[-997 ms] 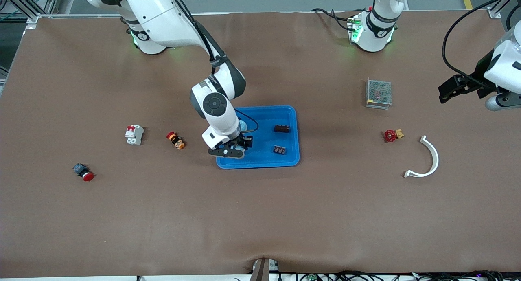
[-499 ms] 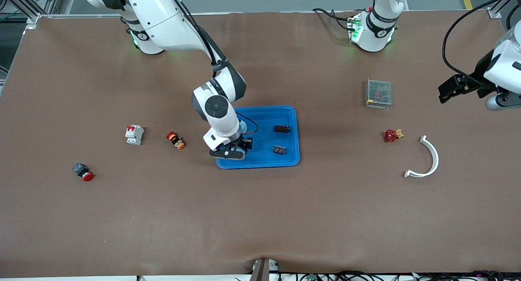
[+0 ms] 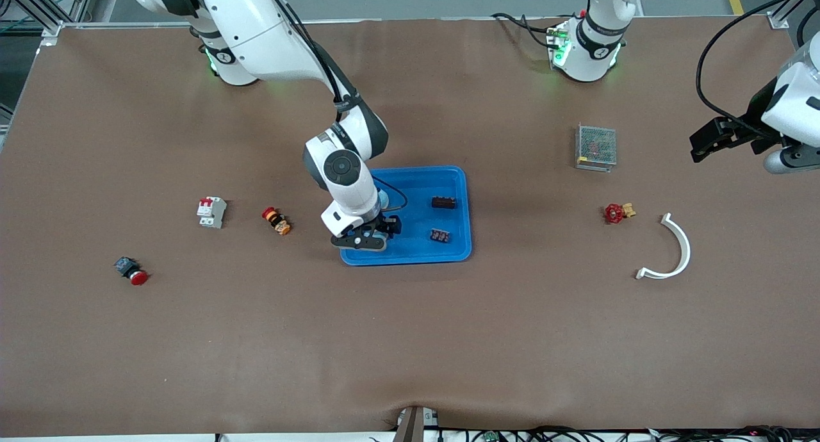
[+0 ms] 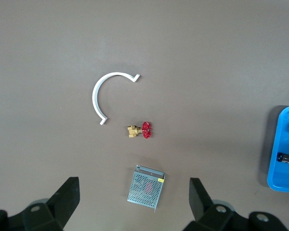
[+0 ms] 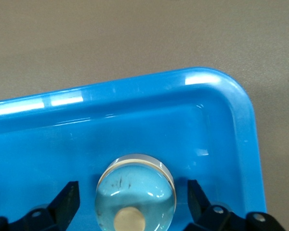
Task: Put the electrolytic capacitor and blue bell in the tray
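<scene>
The right arm bends steeply down, its right claw (image 3: 366, 237) spread wide around the blue bell (image 5: 136, 195) resting in the tray (image 3: 459, 180), while the left claw (image 4: 135, 204) waits open above the desk (image 3: 410, 339).

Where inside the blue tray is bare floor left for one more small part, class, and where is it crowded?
Inside the tray, bare floor lies in the middle, between the bell under the right gripper and the two dark parts, and along the rim toward the robots. The corner around the bell is crowded: open fingers stand either side of it.
</scene>
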Robot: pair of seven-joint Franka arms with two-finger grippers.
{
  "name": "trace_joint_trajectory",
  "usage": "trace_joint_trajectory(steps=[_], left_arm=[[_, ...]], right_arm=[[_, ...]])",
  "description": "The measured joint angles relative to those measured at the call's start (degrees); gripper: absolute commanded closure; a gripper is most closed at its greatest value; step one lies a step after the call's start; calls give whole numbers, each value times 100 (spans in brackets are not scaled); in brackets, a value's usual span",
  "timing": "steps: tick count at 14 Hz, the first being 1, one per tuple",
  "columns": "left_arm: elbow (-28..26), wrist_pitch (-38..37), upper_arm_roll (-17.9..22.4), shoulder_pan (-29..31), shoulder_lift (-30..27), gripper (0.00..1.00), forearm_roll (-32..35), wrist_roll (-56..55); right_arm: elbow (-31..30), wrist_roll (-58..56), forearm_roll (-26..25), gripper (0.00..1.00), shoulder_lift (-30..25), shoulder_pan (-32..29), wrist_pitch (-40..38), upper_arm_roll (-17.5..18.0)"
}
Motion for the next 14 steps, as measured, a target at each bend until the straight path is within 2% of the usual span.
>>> trace_joint_trajectory(steps=[6, 9, 14], left_arm=[[11, 0, 0, -1, -12, 0, 0, 225], [14, -5, 0, -1, -13, 0, 0, 239], [21, -10, 0, -1, -15, 0, 0, 239]], right_arm=[[73, -2, -123, 0, -75, 0, -182, -23], [146, -2, -128, 0, -434, 1, -843, -25], [163, -1, -131, 0, -1349, -1, -2192, -52]])
